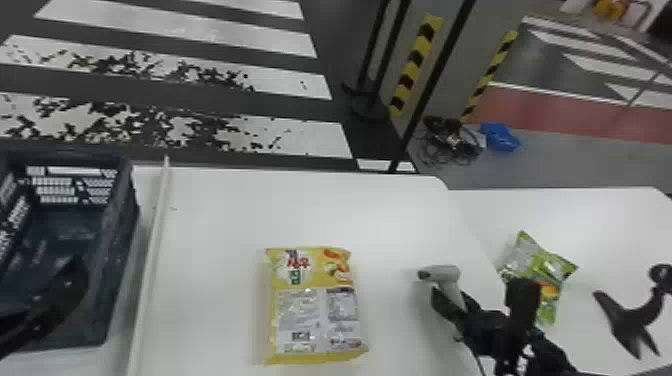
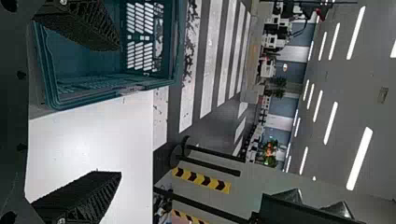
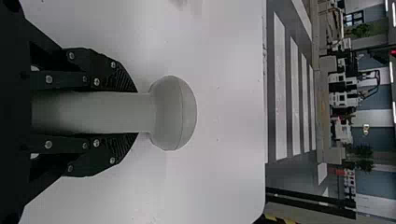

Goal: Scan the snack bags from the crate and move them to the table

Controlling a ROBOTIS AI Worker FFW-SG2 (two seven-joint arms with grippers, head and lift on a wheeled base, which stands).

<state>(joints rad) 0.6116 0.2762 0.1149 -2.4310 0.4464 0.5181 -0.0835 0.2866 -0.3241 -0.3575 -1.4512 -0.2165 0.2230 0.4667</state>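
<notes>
In the head view my left gripper [image 1: 57, 300] is over the dark crate [image 1: 131, 200]; in the left wrist view the left gripper [image 2: 109, 112] is open, its fingers wide apart with nothing between them. My right gripper [image 1: 452, 307] holds a grey handheld scanner [image 1: 442, 273] above the table's right part. In the right wrist view the right gripper [image 3: 135, 113] is shut on the handle of the scanner [image 3: 170, 113]. A yellow snack bag [image 1: 317, 305] lies flat at the middle of the table, between the two grippers. On the right-hand table lies a green snack bag [image 1: 542, 272].
A pale raised strip [image 1: 152, 250] runs between the crate and the white table [image 1: 215, 215]. On the right-hand table stands a black stand [image 1: 631, 320], right of the green bag. Black poles [image 1: 435, 80] rise behind the table edge.
</notes>
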